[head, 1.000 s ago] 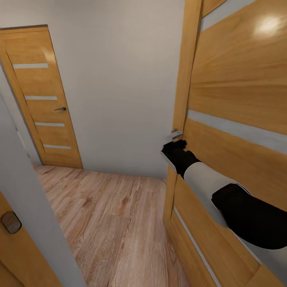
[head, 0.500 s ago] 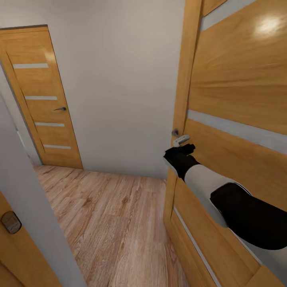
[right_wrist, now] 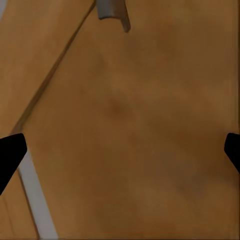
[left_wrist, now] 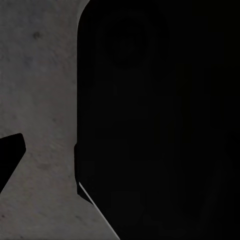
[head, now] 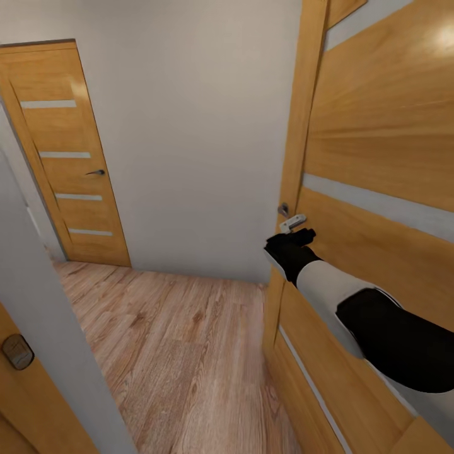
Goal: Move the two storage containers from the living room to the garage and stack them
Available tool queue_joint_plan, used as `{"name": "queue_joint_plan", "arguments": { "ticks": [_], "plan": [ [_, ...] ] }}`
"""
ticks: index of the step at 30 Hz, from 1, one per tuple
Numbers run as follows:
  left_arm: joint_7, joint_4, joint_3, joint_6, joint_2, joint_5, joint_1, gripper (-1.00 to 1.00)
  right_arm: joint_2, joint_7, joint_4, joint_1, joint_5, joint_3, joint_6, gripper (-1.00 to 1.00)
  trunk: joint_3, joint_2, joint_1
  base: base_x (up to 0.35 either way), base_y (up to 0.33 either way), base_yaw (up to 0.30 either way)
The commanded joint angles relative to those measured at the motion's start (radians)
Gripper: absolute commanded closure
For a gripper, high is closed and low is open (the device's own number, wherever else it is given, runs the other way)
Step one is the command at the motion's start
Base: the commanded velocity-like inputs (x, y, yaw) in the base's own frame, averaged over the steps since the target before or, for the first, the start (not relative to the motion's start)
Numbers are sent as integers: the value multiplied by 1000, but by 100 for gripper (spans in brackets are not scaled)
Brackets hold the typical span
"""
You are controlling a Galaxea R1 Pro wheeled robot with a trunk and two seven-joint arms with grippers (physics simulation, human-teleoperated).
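**Robot hand at the door handle**

The right gripper [head: 295, 238] is black and sits just under the silver door handle [head: 292, 222]. In the right wrist view its two finger tips [right_wrist: 10, 152] are far apart at the edges, with nothing between them. So it is wide open and holds nothing. That view looks flat at the wood of the door, and the handle [right_wrist: 112, 11] shows near one edge.

The right arm [head: 353, 306] is white and black. It reaches along the big wooden door [head: 378, 157], which has pale grey stripes across it.

The left wrist view is very dark. A big black shape [left_wrist: 160, 120] sits in front of a rough grey surface [left_wrist: 40, 100]. I cannot tell if the left gripper is open or closed.

Further out there is a light wood plank floor [head: 183, 353], a plain pale wall [head: 195, 126], and another wooden door [head: 69, 157] that is closed. No orange-red containers are in sight here.
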Motion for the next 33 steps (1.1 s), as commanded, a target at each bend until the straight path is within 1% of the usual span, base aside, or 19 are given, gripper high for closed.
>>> {"name": "queue_joint_plan", "arguments": {
  "ticks": [1, 2, 3, 5, 8, 13, 14, 15, 19, 21, 27, 30, 31, 32, 33],
  "plan": [
    [0, -1, 0, 0, 0, 8, 0, -100, -52, -7, 0, -1, 5, 5, 16, -100, -1, -1, 0, 0, 0, 0],
    [0, -1, 0, 0, 0, 9, 0, -100, -82, -6, 0, -2, 5, 5, 16, -100, -1, -1, 0, 0, 0, 0],
    [0, -1, 1, 0, 0, 9, 0, -100, -91, -6, -1, -2, 5, 5, 16, -100, -1, -1, 0, 0, 0, 0],
    [0, -1, 1, 0, 0, 9, 0, -100, -100, -6, -1, -2, 5, 5, 17, -100, -1, -1, 0, 0, 0, 0],
    [0, -1, 1, 0, 0, 9, 0, -100, -124, -6, -2, -5, 5, 5, 17, -100, -1, -1, 0, 0, 0, 0],
    [0, -1, 0, 0, 0, 9, 0, -100, -147, -6, -6, -7, 5, 5, 17, -100, -1, -1, 0, 0, 0, 0],
    [0, -1, 1, 0, 0, 9, 0, -100, -166, -6, -7, -12, 5, 5, 17, -100, -1, -1, 0, 0, 0, 0],
    [0, -1, 1, 0, 0, 9, 0, -100, -176, -6, -7, -15, 4, 5, 16, -100, -1, -1, 0, 0, 0, 0],
    [0, -1, 1, 0, 0, 9, 0, -100, -194, -6, -8, -18, 4, 5, 16, -100, -1, -1, 0, 0, 0, 0],
    [0, -1, 1, 0, 0, 9, 0, -100, -208, -6, -10, -19, 4, 4, 16, -100, -1, -1, 0, 0, 0, 0],
    [0, -1, 1, 0, 0, 9, 0, -100, -232, -5, -11, -20, 3, 3, 16, -100, -1, -1, 0, 0, 0, 0],
    [0, -1, 1, 0, 0, 9, 0, -100, -239, -4, -11, -26, 3, 4, 16, -100, -1, -1, 0, 0, 0, 0],
    [0, -1, 1, 0, 0, 9, 0, -100, -243, -3, -11, -29, 3, 3, 16, -100, -1, -1, 0, 0, 0, 0],
    [0, -1, 1, 0, 0, 9, 0, -100, -256, -1, -12, -32, 3, 3, 16, -100, -1, -1, 0, 0, 0, 0],
    [0, -1, 1, 0, 0, 9, 0, -100, -259, -1, -12, -33, 3, 3, 16, -100, -1, -1, 0, 0, 0, 0]
  ]
}}
